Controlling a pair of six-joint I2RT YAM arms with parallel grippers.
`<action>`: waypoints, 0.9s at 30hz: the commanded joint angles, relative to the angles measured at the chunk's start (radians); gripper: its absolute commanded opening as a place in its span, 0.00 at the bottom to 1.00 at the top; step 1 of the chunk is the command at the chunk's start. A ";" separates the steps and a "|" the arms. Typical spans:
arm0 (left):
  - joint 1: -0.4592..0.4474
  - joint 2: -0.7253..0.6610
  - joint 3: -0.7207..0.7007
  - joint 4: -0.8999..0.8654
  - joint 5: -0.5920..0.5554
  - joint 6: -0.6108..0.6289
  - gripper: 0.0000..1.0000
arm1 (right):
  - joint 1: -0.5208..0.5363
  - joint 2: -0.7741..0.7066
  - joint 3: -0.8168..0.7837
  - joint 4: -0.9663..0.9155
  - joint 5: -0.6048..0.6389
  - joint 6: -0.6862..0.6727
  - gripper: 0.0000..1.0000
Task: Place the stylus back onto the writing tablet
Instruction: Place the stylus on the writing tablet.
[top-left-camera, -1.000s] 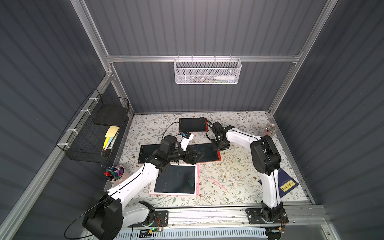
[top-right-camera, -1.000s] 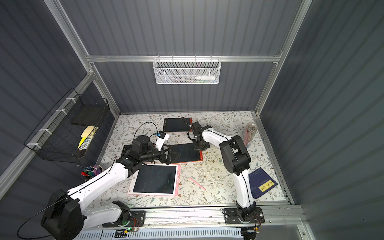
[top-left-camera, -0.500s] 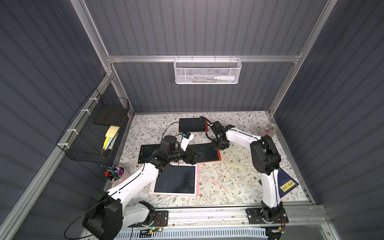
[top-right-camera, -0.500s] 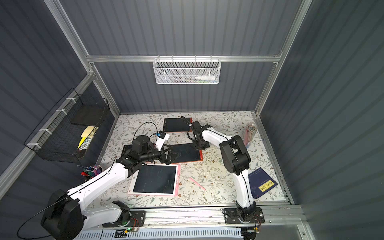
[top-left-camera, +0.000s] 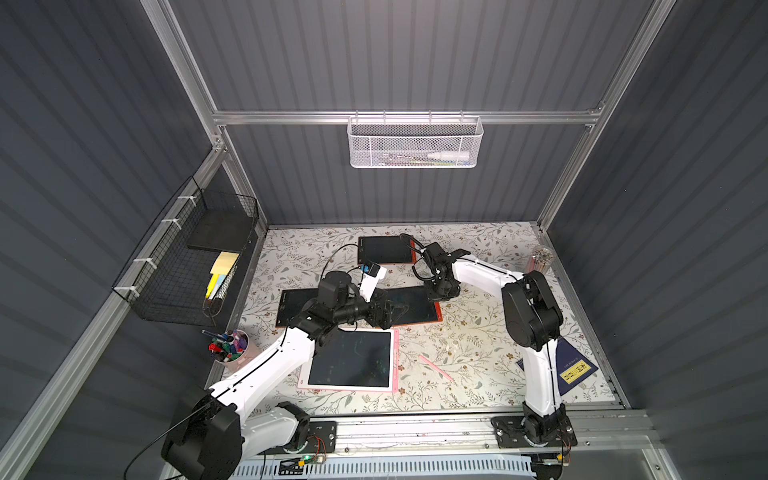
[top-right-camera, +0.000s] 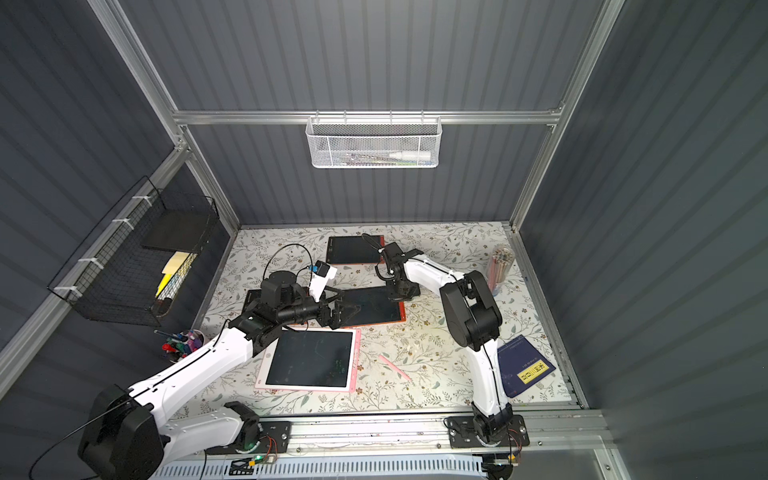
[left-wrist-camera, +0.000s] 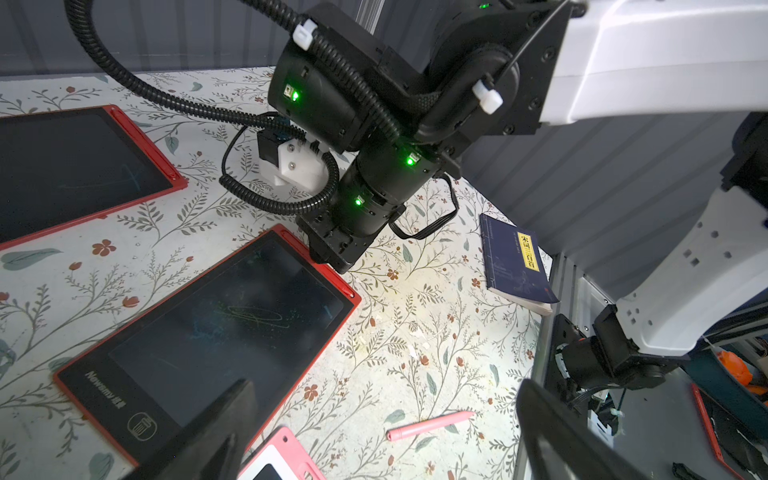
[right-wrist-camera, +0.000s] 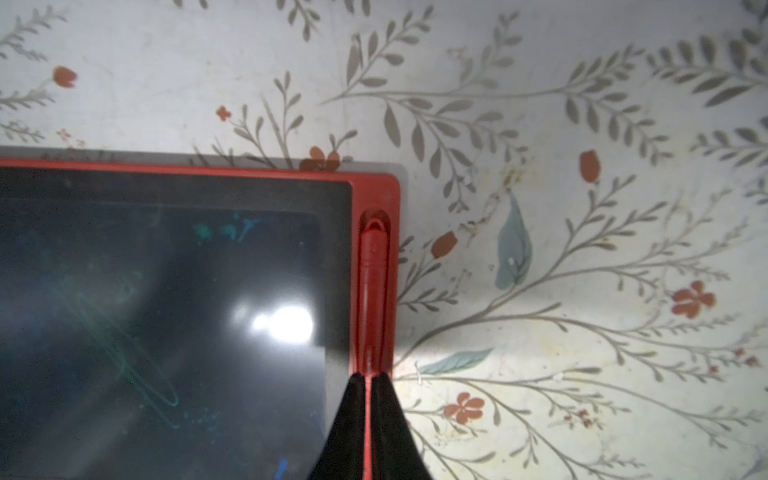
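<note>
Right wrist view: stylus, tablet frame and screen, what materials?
The stylus looks like moulded red plastic, faintly glossy along its barrel. The tablet frame seems the same plastic, matte, with a rounded corner. The screen is glossy, showing bright glare; film or glass, unclear.

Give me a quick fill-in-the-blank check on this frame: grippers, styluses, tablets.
1. The right gripper is ____ on the red stylus.
2. That stylus lies in the edge slot of the ____-framed writing tablet.
3. The left gripper has its jaws ____, holding nothing.
4. The loose stylus on the floral table cover is coloured ____.
Missing words: shut; red; open; pink.
</note>
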 joint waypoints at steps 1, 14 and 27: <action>-0.001 -0.011 -0.008 0.005 0.001 0.003 0.99 | -0.001 0.022 -0.014 -0.024 0.014 0.010 0.11; -0.002 -0.054 -0.013 0.010 -0.029 -0.014 0.99 | -0.002 -0.040 -0.037 0.002 0.022 0.000 0.11; 0.000 -0.045 -0.014 0.014 -0.031 -0.014 0.99 | -0.015 0.021 0.000 0.002 0.012 -0.009 0.12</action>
